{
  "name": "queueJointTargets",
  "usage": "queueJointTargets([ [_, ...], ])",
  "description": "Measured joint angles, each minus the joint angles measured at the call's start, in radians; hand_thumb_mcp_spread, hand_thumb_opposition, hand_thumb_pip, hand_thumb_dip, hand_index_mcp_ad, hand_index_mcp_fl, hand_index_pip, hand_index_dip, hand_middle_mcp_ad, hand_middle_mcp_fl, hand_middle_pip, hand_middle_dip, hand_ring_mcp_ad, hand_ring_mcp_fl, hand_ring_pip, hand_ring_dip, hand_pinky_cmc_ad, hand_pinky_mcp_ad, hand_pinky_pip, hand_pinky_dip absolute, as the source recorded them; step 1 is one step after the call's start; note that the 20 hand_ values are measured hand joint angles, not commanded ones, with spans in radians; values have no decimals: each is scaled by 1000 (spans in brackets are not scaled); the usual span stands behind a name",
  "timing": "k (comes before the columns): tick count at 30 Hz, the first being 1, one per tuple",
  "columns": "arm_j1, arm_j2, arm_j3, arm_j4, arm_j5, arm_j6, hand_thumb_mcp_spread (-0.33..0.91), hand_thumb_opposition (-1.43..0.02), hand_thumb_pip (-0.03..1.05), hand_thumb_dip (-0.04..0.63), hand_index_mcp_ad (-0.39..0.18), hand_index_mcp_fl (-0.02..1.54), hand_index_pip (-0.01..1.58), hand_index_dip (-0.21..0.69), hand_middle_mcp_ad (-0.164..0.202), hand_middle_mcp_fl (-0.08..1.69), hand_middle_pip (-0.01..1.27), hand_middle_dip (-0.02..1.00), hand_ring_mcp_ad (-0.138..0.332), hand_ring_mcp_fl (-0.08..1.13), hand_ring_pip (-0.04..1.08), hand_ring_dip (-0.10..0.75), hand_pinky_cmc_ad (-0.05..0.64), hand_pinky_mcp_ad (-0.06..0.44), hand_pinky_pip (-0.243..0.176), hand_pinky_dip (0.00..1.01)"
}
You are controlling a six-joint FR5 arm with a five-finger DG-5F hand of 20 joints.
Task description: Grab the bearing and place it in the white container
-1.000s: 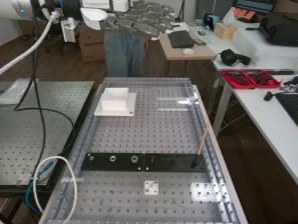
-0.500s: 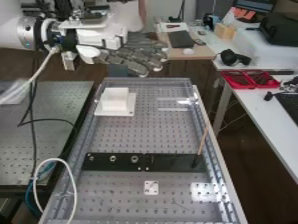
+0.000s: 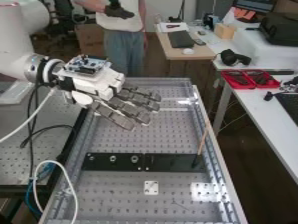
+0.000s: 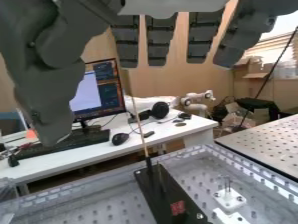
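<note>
The hand is over the far left part of the bench, palm down, its fingers straight and apart, holding nothing. It covers the white container. Nearer the view's bottom, small round metal pieces, one of them a ring-like bearing, sit on a black plate, well apart from the hand. In the wrist view the hand has straight fingers, the thumb off to one side, and beyond them lies the black plate.
A thin upright rod rises from the black plate's right end. A small white plate lies on the perforated bench. Red trays stand on the side table. A white cable loops at the left edge.
From the upper left of the high view, the hand has come down over the bench's far left part, now in front of the white container. Its fingers remain straight.
</note>
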Motion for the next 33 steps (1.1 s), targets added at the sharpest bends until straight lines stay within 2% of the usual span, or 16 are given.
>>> queueJointTargets([
  [3,-11,-26,-11,27,15,0,309,-744,559,159,-89,45,379,16,24,2,134,169,147,17,93,75,298,216,-61,192],
  [5,-18,-42,-16,37,21,0,328,-754,562,159,-98,42,450,16,24,0,134,169,152,17,93,72,297,215,-61,192],
  [6,-23,-53,-19,44,24,0,325,-754,562,159,-101,42,482,16,24,0,134,169,136,19,93,75,295,227,-61,192],
  [8,-30,-68,-21,51,27,-1,325,-754,562,166,-108,47,578,16,26,3,136,169,129,10,94,75,316,232,-61,192],
  [18,-62,-118,-30,98,19,-15,346,-771,569,175,-129,38,1000,16,24,0,131,173,115,10,91,75,333,232,-61,176],
  [24,-110,-129,-29,113,-71,-32,356,-785,602,176,-138,21,1182,21,24,0,127,169,112,10,89,75,335,232,-61,176],
  [25,-130,-137,-26,116,-116,-37,356,-785,602,173,-138,23,1222,37,24,2,127,169,106,10,89,75,335,232,-61,176],
  [33,-215,-179,-4,127,-282,-68,358,-803,602,190,-143,21,1347,98,24,2,127,169,101,10,89,75,335,232,-61,176],
])
